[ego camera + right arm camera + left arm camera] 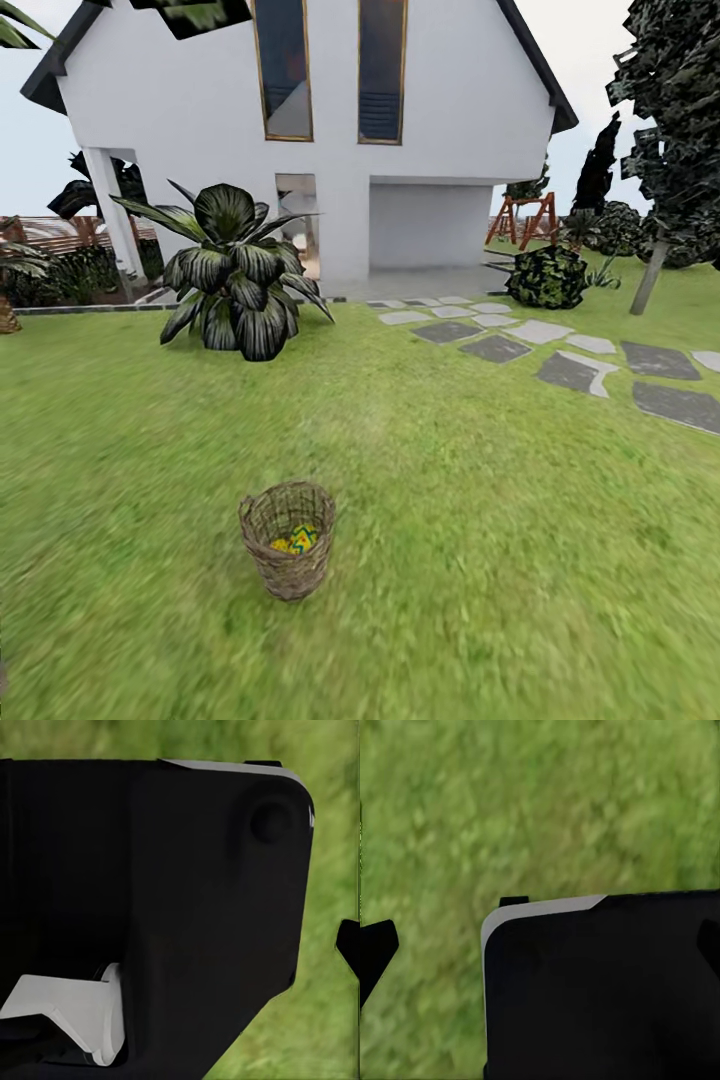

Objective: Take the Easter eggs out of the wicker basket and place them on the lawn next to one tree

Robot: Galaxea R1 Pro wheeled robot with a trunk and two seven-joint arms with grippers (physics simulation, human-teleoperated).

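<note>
The wicker basket point(290, 578) stands upright on the lawn point(480, 540), low and a little left of centre in the head view. Inside it lie the Easter eggs point(298, 540), yellow with blue zigzags; I cannot count them. A tree point(648, 280) with a slim grey trunk and dark canopy stands at the far right edge of the grass. My left gripper point(541, 945) hangs over bare grass, its dark fingertips point(376, 952) wide apart at the frame's edges, open and empty. One fingertip point(349, 945) of my right gripper shows over grass; a black robot body panel point(150, 907) hides the other.
A big dark-leaved plant point(240, 275) grows behind the basket. Grey stepping stones point(570, 365) run across the right side toward the white house point(330, 150). A round shrub point(547, 277), a cypress point(598, 165) and a wooden swing frame point(522, 220) stand at the back right.
</note>
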